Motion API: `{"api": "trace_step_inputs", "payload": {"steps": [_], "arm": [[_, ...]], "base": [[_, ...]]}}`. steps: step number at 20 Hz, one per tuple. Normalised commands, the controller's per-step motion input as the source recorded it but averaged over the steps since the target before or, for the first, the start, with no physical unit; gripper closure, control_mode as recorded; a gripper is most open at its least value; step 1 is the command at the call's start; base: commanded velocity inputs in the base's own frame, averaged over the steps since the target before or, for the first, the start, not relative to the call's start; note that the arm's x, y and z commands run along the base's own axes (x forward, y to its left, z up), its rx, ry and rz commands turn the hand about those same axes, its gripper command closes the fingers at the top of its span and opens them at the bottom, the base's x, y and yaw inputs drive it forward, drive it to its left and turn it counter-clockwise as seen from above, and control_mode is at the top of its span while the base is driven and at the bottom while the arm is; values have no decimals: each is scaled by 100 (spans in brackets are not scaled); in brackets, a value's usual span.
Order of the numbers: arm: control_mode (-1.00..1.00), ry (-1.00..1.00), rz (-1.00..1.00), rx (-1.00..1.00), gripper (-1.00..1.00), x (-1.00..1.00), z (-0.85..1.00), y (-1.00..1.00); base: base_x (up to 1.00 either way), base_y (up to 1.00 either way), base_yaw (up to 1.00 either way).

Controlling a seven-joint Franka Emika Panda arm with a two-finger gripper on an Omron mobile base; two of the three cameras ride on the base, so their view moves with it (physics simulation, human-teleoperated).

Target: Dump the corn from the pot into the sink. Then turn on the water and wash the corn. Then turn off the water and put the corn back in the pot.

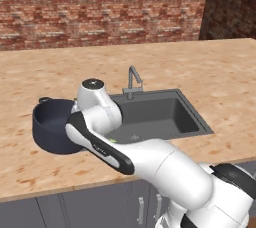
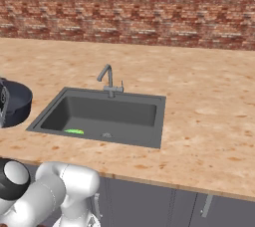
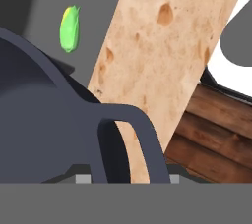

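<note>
A small bright green cob of corn, husked with a trace of yellow at one end, lies on the flat floor of the large dark grey rectangular sink, near the front left part of the basin and just left of the small round drain. The basin holds the cob and the drain fitting; its walls are smooth and matte, its rim flat and flush with the worktop. A slim grey metal faucet with a bent spout stands at the back edge.

Left of the sink, the round, deep, almost black cooking pot sits on the worktop close to the basin's left rim, its dark interior showing nothing inside in the left base view. A small loop handle rises from its far rim. In the hand view, the near loop handle curves up large in the foreground, and the fingers, set wide apart, appear clamped on it, though their tips are largely hidden behind the handle.

The worktop is a mottled tan, stone-like slab with brownish flecks. Below it run flat grey cabinet fronts with pale bar handles. A red-brown brick wall closes the scene behind.
</note>
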Motion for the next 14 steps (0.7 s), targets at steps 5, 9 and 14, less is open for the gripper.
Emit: {"api": "trace_step_inputs", "payload": {"steps": [5, 9, 14], "arm": [[-100, 9, 0, -2, 100, 18, -30, 43], [-100, 5, 0, -6, 100, 24, -29, 41], [-100, 0, 0, -9, 100, 31, -26, 34]], "base": [[0, 0, 0], [0, 0, 0], [0, 0, 0]]}}
